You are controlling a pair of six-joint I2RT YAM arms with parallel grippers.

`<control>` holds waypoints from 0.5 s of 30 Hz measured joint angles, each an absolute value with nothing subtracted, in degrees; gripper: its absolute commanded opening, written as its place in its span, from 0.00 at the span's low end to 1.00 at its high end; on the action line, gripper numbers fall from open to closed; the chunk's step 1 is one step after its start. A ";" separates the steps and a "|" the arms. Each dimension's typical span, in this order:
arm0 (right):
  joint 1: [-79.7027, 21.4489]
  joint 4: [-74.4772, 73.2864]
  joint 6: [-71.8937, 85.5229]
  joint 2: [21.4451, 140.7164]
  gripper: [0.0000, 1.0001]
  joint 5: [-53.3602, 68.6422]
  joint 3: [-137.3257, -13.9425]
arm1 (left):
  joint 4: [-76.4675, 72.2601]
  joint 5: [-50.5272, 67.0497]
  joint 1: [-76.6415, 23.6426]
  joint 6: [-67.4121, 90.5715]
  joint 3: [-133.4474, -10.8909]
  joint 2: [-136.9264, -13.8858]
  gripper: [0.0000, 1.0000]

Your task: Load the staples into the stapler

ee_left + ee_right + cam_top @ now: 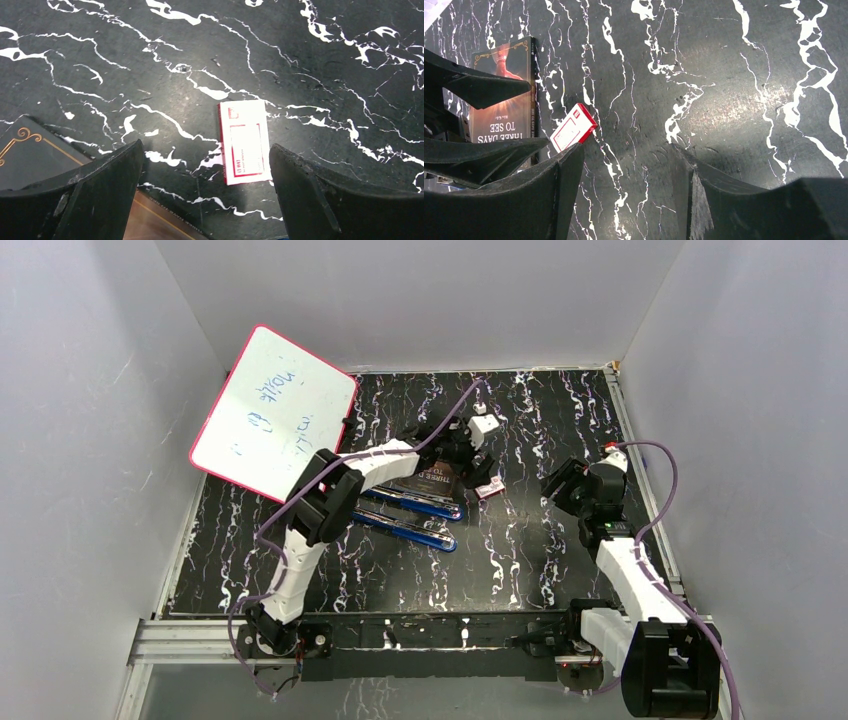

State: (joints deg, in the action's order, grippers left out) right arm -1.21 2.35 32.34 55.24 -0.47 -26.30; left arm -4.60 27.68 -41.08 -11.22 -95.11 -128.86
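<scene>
A blue stapler (418,516) lies opened out flat as two long arms, near the middle of the table and under my left arm. No silvery staple strips show in any view. A small red-and-white box (490,489) lies just right of a dark book (436,480). My left gripper (472,468) hovers open and empty over the box (244,142), which sits between its fingers (105,185) in the left wrist view. My right gripper (560,483) is open and empty, to the right of the box (573,127).
A pink-rimmed whiteboard (275,415) leans at the back left. The book (506,90) lies beside the box, and its corner shows in the left wrist view (22,150). Grey walls enclose the black marbled table (540,420) on three sides.
</scene>
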 measured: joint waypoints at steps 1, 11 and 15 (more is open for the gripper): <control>-1.19 2.07 32.34 55.20 0.71 -0.43 -26.28 | -4.67 27.77 -41.30 -11.25 -95.11 -128.86 0.97; -1.19 1.26 31.81 54.30 0.71 -0.08 -25.96 | -7.18 21.02 -44.82 -11.35 -94.98 -129.05 0.96; -1.19 0.86 31.33 53.82 0.71 -0.01 -25.39 | -7.51 18.55 -45.76 -11.90 -94.35 -129.25 0.94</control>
State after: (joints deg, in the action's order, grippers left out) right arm -1.19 0.86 31.33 53.82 -0.01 -25.39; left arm -7.51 18.55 -45.76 -11.90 -94.35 -129.25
